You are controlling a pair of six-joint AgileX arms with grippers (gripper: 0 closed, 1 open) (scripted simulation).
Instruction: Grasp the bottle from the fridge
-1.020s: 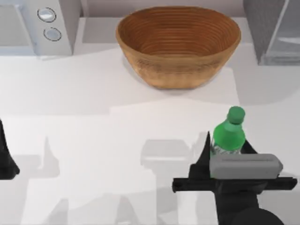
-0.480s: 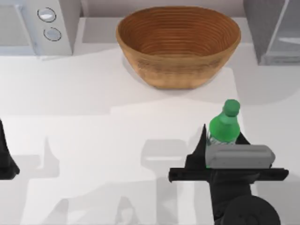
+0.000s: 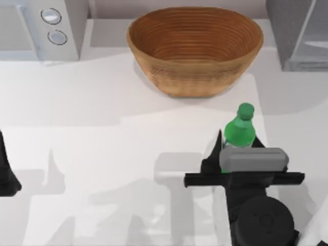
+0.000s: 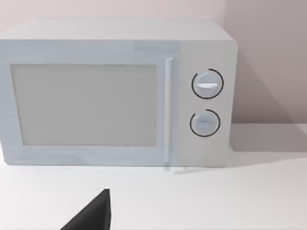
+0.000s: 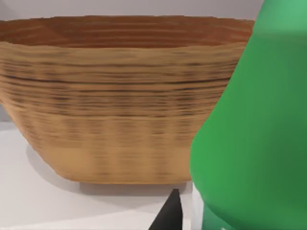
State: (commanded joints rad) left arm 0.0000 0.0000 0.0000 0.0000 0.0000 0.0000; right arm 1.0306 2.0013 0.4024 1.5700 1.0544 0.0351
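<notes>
Bottle [image 3: 239, 131] sits at lower right of centre in the top view, upright or nearly so, cap pointing toward the woven bowl [image 3: 195, 48]. Against the pictures from the last second it has shifted left and up the frame, closer to the bowl's near rim, and the right gripper [image 3: 239, 154] has moved with it. Since bottle and gripper travel together, I judge the grasp has been made and the arm is carrying it.

Right gripper: black fingers either side of the bottle's lower body, closed onto it as far as I can see; the grey wrist block hides the contact, so call that probable.

In the right wrist view the bottle [image 5: 254, 129] is very close, with the bowl [image 5: 115, 96] just behind.

Fridge [image 3: 300, 33] is in the upper right corner, well apart from the bottle, so the bottle is already out of it.

Left gripper [image 3: 7, 171] is parked at the left edge; finger state unclear. Its wrist camera faces the microwave [image 4: 117, 93].

Writing: none readable. There's a pale band on the bottle; any print is too small to make out.
</notes>
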